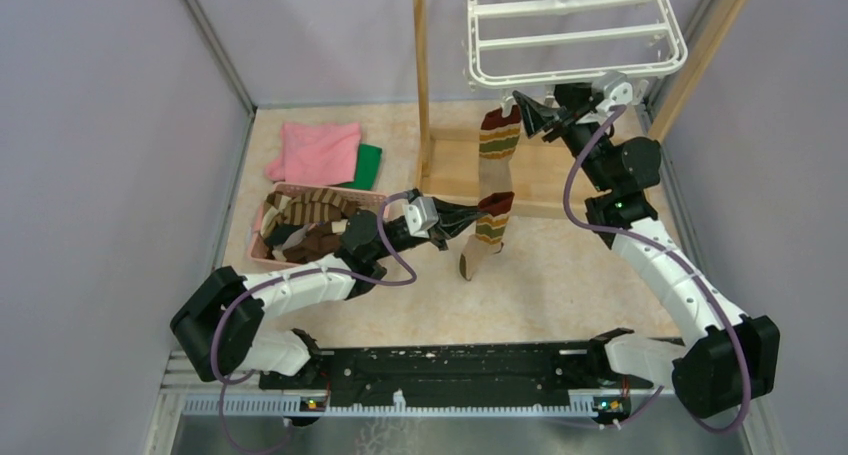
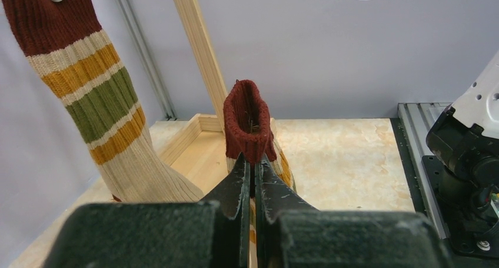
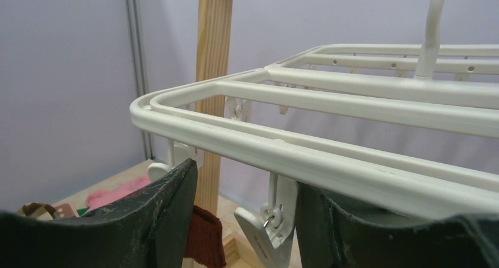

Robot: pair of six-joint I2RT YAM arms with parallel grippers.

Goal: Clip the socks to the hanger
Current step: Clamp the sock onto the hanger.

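One banded sock [image 1: 499,140] [image 2: 88,85] hangs by its dark red cuff from the near edge of the hanger [image 1: 570,38] [image 3: 306,156], at upper centre of the overhead view. A second banded sock [image 1: 492,225] [image 2: 247,123] sits just below it, pinched in the left end effector [image 1: 468,223] [image 2: 254,168]. Its fingers are pressed together on the fabric, with the red cuff standing up past the tips. The right end effector [image 1: 528,115] [image 3: 246,176] is up under the hanger's near rail, fingers parted. A white clip [image 3: 265,221] dangles in the gap between them, and I can't tell whether either finger touches it.

More striped socks [image 1: 310,215] lie heaped in the pink basket [image 1: 258,237] at centre left. A pink cloth [image 1: 318,150] and a green cloth [image 1: 368,165] lie on the tabletop [image 1: 560,275] beyond it. The hanger hangs within a wooden frame [image 1: 421,75] — its post runs up behind the hanging sock.
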